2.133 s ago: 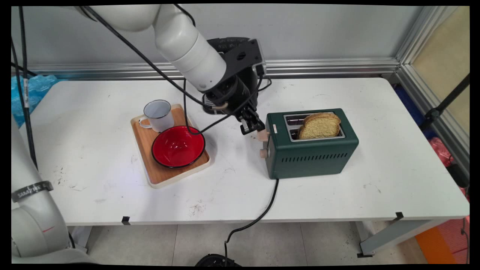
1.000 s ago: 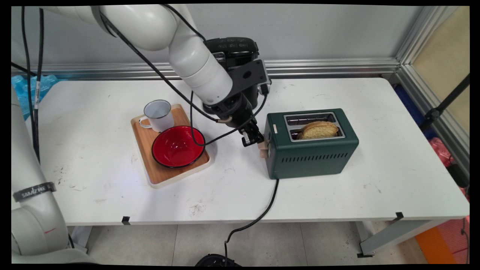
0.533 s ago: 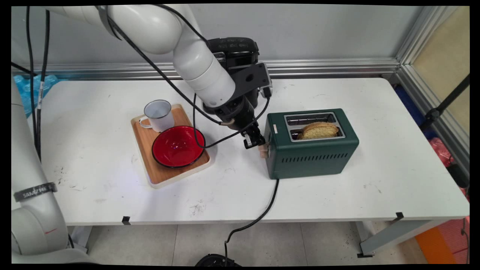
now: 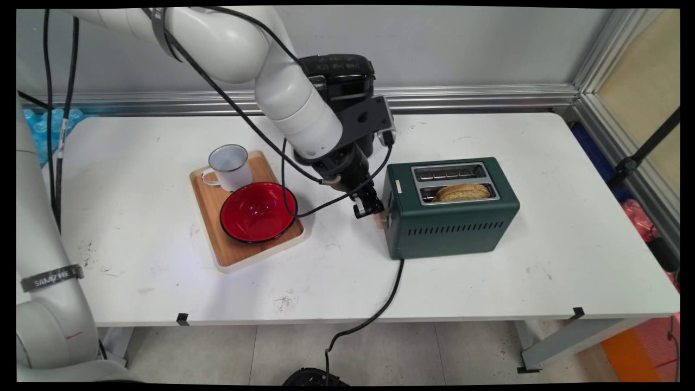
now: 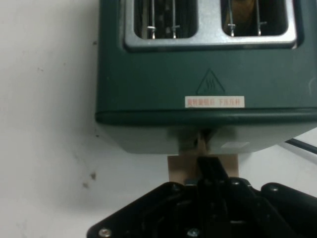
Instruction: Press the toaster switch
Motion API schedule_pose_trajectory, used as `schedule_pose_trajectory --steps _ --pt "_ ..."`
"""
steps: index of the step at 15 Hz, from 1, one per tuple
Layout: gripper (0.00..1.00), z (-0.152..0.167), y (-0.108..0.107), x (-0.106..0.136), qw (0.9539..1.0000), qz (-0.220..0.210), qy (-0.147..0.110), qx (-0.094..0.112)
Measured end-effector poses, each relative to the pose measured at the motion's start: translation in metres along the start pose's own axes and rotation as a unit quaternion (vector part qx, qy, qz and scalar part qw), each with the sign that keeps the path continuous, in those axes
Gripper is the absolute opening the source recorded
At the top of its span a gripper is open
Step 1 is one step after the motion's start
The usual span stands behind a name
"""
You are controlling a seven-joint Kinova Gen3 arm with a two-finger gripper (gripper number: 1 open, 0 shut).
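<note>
A dark green two-slot toaster [image 4: 450, 228] stands right of the table's centre. A slice of bread [image 4: 463, 191] sits low in its near slot, only the top crust showing. My gripper [image 4: 372, 209] is shut, and its tips rest on the beige lever [image 4: 383, 219] at the toaster's left end, which is low on its track. In the hand view the closed fingertips [image 5: 210, 168] lie over the beige lever [image 5: 176, 171] just under the toaster [image 5: 148, 99] end wall. The bread [image 5: 242, 15] shows in the right slot.
A wooden tray [image 4: 209, 203] left of the toaster carries a red bowl [image 4: 258, 212] and a white enamel mug [image 4: 230, 166]. A black appliance [image 4: 339, 70] stands behind my arm. The toaster's black cord [image 4: 380, 304] runs off the table's front edge.
My gripper has pushed the lever down the toaster's end. The bread, which stood well above the slot, has sunk almost wholly into it.
</note>
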Motion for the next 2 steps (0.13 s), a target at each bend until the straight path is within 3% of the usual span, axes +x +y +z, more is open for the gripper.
schedule_pose_trajectory --steps 2 --pt "0.00 0.0010 -0.0004 -0.0002 1.0000 0.000 -0.001 0.000"
